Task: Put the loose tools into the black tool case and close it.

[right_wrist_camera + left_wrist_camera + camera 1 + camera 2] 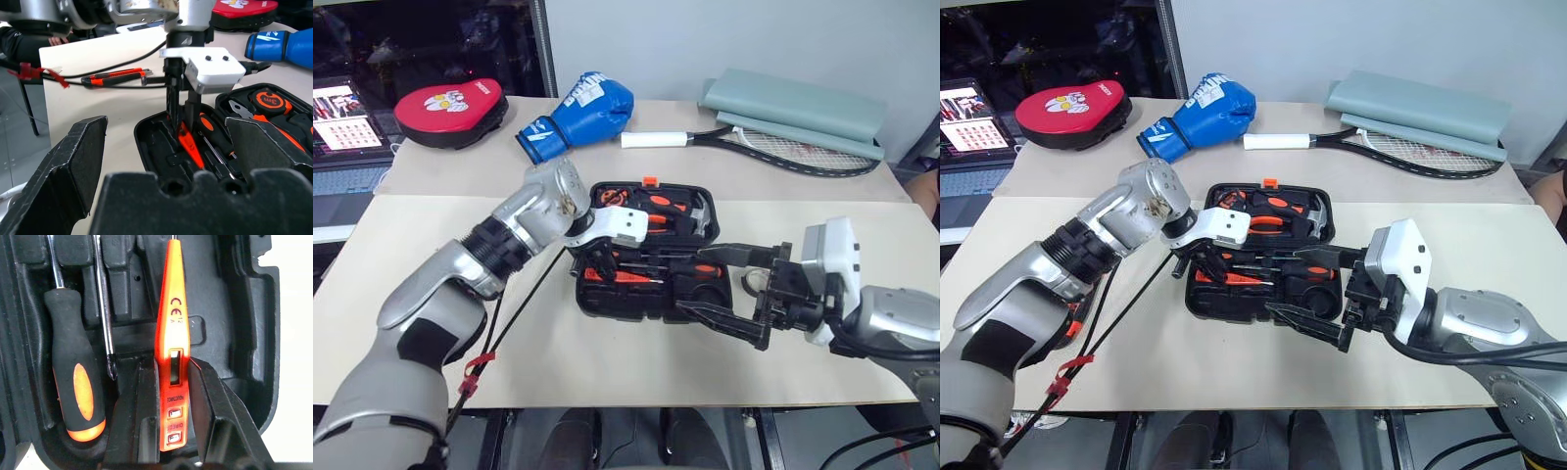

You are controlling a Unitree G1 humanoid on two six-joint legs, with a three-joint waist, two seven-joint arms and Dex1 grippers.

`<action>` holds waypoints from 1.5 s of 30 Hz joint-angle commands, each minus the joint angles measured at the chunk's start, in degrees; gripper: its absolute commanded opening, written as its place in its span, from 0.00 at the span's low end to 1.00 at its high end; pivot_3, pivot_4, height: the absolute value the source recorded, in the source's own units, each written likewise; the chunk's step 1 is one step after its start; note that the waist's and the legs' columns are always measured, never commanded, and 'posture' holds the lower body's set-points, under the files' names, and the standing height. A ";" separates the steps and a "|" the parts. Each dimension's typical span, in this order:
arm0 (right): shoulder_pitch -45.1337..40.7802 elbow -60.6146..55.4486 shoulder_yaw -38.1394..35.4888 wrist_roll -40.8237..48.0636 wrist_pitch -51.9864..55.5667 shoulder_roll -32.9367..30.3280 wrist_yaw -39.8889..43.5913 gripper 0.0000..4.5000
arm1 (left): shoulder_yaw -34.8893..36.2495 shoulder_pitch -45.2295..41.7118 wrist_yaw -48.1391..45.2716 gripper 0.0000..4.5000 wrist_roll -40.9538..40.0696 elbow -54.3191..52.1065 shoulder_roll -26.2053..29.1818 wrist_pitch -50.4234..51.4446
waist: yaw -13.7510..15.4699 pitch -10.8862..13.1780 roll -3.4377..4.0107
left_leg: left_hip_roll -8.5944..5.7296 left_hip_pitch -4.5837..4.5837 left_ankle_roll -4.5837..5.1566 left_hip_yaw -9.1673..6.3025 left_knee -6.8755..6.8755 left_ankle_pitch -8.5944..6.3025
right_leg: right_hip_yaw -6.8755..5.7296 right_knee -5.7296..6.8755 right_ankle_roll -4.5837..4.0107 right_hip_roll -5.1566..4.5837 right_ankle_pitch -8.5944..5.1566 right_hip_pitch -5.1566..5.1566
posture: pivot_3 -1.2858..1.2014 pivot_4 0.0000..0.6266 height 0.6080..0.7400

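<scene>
red pad — far left | blue boxing glove — beside | racket | grey-green folded mat

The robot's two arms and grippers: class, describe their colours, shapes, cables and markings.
Both arms have rounded silver-grey shells with black ribbed joints. The left gripper has a white boxy housing and two black fingers; the right gripper has the same and long black fingers with jagged inner edges. Black cables bound with red ties run along the left arm.
</scene>
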 commanded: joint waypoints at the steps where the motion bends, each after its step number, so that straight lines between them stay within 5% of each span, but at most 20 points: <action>1: -0.10 -1.46 -1.58 0.92 -0.94 -0.56 -0.71 1.00 | 1.27 0.90 1.84 0.09 2.00 -1.60 -0.48 1.01 | 0.07 0.00 0.00 | 0.00 0.03 0.00 0.00 0.00 0.00 | 0.00 -0.01 0.00 0.00 0.00 0.03 | 0.52 0.24 0.97; 42: -0.65 -1.52 -0.01 0.57 -1.35 0.22 -1.55 1.00 | 3.81 0.62 -2.30 0.09 6.51 8.06 -4.12 -3.02 | 0.21 -0.01 0.01 | 0.02 0.40 -0.03 0.09 0.01 0.02 | 0.13 0.13 -0.05 0.02 0.02 0.20 | 0.52 0.24 0.97; 45: -0.61 -1.46 0.48 0.19 -1.47 0.44 -1.56 1.00 | 4.58 0.09 -3.84 0.36 5.22 7.29 -3.63 -3.21 | 0.14 -0.01 0.01 | 0.02 0.40 -0.03 0.09 0.02 0.02 | 0.13 0.13 -0.05 0.02 0.02 0.19 | 0.52 0.24 0.97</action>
